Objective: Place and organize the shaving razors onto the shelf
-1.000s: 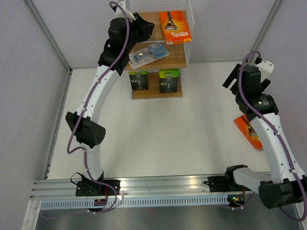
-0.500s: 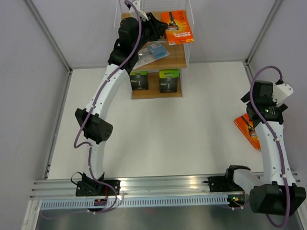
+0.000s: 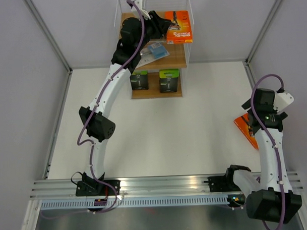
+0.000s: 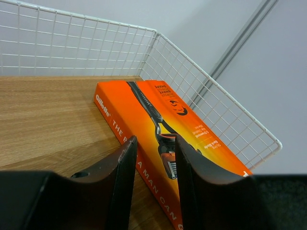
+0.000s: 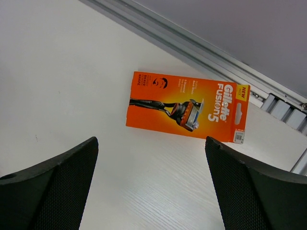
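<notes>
Around me stand plain, pale grey wall panels [image 3: 22, 99], matte and bare. They meet at slim metal posts [image 3: 47, 35] that rise at the far corners. Beneath me lies a white table [image 3: 154, 140] with a faint grain in its top, bordered along its sides by a thin metal strip. A ribbed aluminium rail [image 3: 161, 181] runs along its near edge. Past that I see a dark grey surface [image 3: 147, 223]; whether it is floor I cannot tell. The light is soft and even, leaving only faint shadows on the tabletop.
</notes>
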`<state>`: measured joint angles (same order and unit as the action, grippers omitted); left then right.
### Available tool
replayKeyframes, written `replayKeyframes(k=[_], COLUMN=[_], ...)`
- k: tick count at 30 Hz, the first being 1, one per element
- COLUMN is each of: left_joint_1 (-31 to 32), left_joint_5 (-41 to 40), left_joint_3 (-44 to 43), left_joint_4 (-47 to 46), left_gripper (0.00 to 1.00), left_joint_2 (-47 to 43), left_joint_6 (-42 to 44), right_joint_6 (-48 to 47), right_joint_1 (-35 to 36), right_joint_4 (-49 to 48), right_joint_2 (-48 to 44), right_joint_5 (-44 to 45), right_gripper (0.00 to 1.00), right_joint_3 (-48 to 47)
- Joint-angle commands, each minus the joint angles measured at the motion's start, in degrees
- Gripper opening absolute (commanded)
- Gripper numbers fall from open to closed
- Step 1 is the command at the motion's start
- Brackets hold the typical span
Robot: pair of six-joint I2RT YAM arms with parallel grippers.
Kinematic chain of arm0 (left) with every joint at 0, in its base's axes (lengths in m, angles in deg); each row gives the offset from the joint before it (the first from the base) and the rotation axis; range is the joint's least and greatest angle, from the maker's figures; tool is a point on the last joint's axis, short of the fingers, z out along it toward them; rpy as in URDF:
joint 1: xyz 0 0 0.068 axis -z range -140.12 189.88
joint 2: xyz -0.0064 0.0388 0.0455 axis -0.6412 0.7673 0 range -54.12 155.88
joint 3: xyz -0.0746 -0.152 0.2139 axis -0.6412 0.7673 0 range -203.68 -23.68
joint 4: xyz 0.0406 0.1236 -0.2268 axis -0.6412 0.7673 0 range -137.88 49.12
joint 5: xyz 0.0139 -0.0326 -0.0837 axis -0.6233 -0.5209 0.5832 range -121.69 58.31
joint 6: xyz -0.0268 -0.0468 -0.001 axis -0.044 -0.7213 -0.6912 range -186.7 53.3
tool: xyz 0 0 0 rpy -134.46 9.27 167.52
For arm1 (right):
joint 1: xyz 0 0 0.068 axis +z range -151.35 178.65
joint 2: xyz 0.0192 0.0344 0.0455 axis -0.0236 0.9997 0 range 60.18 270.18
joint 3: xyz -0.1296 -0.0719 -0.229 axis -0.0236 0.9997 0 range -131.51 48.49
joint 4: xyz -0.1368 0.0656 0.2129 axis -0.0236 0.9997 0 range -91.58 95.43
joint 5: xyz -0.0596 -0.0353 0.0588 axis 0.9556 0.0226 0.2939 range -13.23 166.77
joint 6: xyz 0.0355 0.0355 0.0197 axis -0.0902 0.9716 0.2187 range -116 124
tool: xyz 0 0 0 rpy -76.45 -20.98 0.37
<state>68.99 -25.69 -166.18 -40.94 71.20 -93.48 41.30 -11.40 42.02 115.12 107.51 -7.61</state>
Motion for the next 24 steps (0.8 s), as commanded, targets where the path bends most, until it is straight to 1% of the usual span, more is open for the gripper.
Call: replayKeyframes(k=[1,3,5,7,8,10,11,12,13,15,16,18,19,20,22,24], left_joint_1=[-0.36,-1.58,-2.55,-3.79,-3.96,-4.14,-4.05,-4.05,-4.05,-4.14,-4.05,-4.14,-4.14,-4.05,-4.14,-4.14], left_joint_5=[-1.60,-2.31,-2.14,-1.96,-1.43,-0.38,1.28,1.90,2.35,3.49,4.28,4.28,4.11,4.02,5.15,6.47], left_joint_3=[-1.12,-0.42,1.07,2.74,3.79,7.65,9.06,10.56,14.05,18.72,24.40,30.06,35.65,38.23,43.94,46.42], left_joint_4=[0.09,0.44,1.05,3.07,3.69,5.71,6.41,8.86,9.92,12.04,12.13,12.66,12.75,12.75,12.83,12.83], left_gripper=[0.45,0.47,0.48,0.49,0.49,0.51,0.52,0.52,0.54,0.55,0.56,0.57,0.57,0.57,0.58,0.58], left_joint_2=[-1.73,-5.58,-8.85,-14.12,-15.88,-21.83,-23.87,-25.72,-29.30,-32.75,-36.60,-40.31,-42.07,-45.30,-47.79,-50.34], left_joint_6=[0.15,1.21,1.30,1.47,1.91,3.92,4.54,5.07,5.42,5.95,6.48,6.92,6.92,6.75,6.14,5.00], right_joint_6=[0.58,1.80,2.25,3.04,3.39,3.57,3.74,4.70,6.02,6.29,6.64,7.35,7.18,7.43,7.61,7.61], right_joint_1=[-3.48,-6.47,-9.71,-12.44,-15.42,-18.07,-20.52,-21.50,-22.12,-23.00,-23.18,-24.75,-25.46,-26.68,-27.40,-27.40], right_joint_4=[0.09,-0.78,-2.89,-5.08,-5.97,-7.20,-7.21,-6.60,-4.50,-3.00,-2.55,-2.02,-3.76,-4.91,-9.98,-14.13], right_joint_2=[-0.19,0.08,0.00,0.34,0.52,2.10,2.80,3.33,4.29,4.56,4.65,4.57,4.39,3.69,2.73,1.93], right_joint_5=[-4.88,-7.44,-11.39,-14.55,-15.00,-16.41,-16.33,-15.11,-10.75,-5.81,-5.09,-5.69,-8.30,-9.37,-11.83,-12.55], right_gripper=[0.98,0.98,0.98,0.98,0.98,0.98,0.98,0.98,0.98,0.98,0.98,0.98,0.98,0.98,0.98,0.97], right_joint_3=[1.51,3.79,6.52,8.45,9.07,9.34,8.99,8.38,7.07,6.27,6.26,6.96,9.05,10.21,14.50,16.71])
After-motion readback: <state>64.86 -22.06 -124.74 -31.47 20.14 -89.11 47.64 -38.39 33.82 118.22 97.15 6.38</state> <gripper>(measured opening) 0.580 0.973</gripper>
